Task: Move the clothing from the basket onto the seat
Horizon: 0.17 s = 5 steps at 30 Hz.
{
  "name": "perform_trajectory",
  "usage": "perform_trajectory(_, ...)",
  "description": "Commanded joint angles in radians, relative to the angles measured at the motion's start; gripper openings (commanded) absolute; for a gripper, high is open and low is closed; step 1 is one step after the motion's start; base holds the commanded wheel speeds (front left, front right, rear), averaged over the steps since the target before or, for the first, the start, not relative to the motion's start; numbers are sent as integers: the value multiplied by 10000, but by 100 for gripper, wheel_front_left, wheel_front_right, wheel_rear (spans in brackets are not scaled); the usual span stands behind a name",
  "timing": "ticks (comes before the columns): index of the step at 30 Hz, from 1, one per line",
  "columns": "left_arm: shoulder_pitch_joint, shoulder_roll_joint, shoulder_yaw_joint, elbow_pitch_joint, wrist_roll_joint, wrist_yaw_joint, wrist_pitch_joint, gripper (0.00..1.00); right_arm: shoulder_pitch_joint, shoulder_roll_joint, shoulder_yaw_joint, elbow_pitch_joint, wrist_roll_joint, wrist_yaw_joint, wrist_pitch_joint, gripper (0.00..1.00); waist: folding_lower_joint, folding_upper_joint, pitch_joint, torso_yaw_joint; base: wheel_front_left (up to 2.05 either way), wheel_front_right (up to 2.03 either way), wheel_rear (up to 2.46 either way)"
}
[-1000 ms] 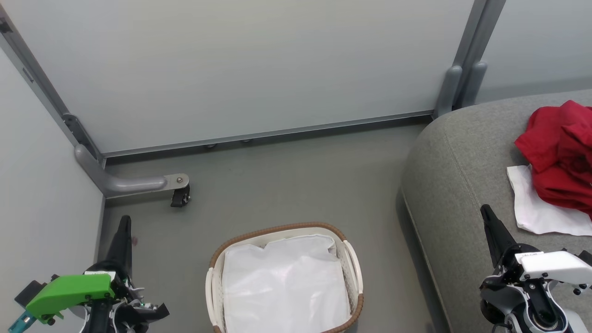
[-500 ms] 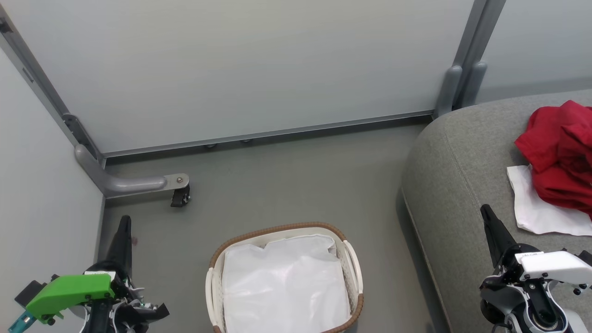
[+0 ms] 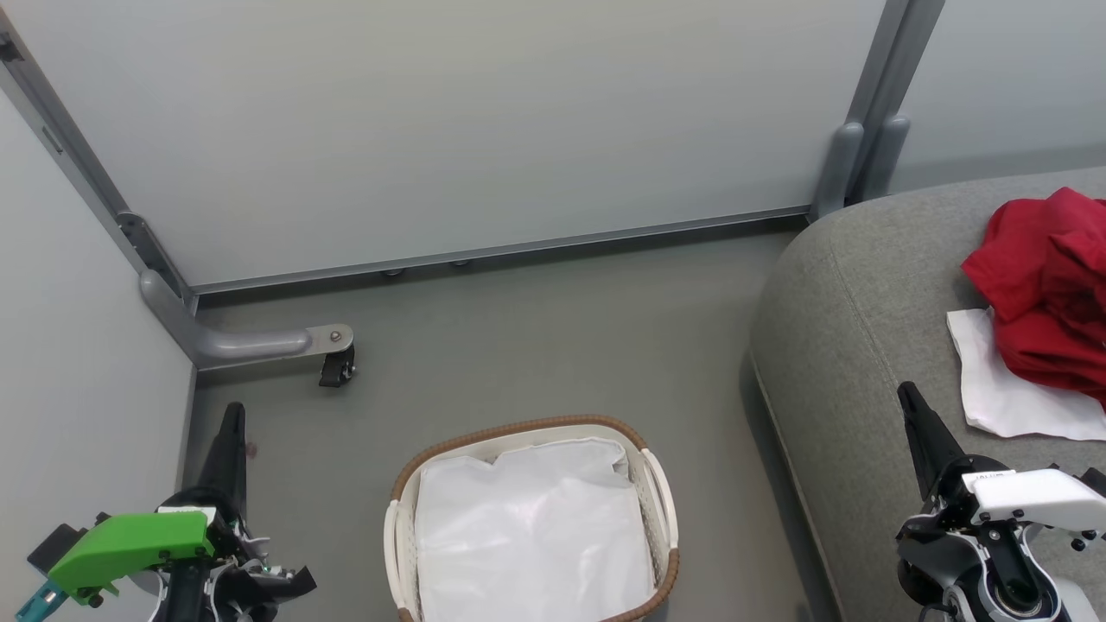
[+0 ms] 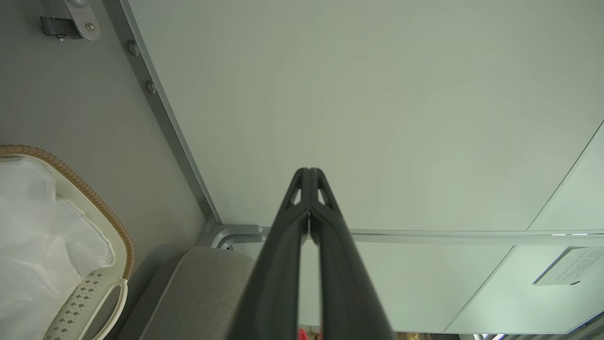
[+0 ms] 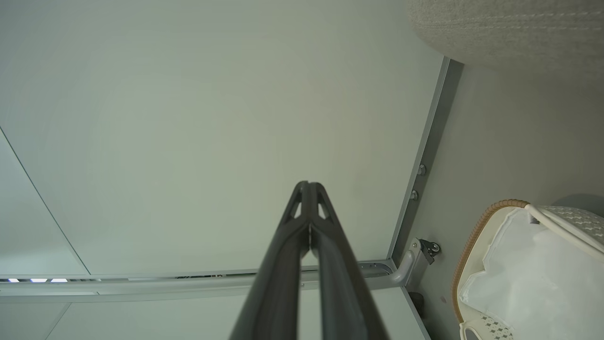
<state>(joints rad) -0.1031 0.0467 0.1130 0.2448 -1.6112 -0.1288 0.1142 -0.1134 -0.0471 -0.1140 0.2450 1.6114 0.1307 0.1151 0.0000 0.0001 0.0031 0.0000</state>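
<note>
The red clothing (image 3: pixel 1050 289) lies bunched on the grey seat (image 3: pixel 855 345) at the right, partly over a white piece of fabric (image 3: pixel 1002 393). On the floor stands the cream basket (image 3: pixel 658 484) with its brown rim, and inside it I see just the white liner (image 3: pixel 527 527). My left gripper (image 3: pixel 232 415) is shut and empty at the lower left, left of the basket (image 4: pixel 101 222). My right gripper (image 3: pixel 907 396) is shut and empty over the seat's front edge. In both wrist views the fingertips (image 4: pixel 309 172) (image 5: pixel 307 185) meet.
Pale partition walls (image 3: pixel 484 130) close the back and left. A grey metal foot with a small castor (image 3: pixel 333 358) juts onto the floor at the left. Bare grey floor (image 3: pixel 562 345) lies between the basket, the wall and the seat.
</note>
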Motion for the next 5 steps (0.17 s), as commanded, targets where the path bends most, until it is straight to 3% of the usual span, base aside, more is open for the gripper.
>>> perform_trajectory(1,-113,67,23,-15,-36,-41,33,0,109,-60,-17,-26,33,-1,12,0,0,-1,0,0,0,0,0)
perform_trajectory(5,-113,67,23,-15,-36,-41,33,0,109,-60,-17,-26,33,-1,12,0,0,-1,0,0,0,0,0)
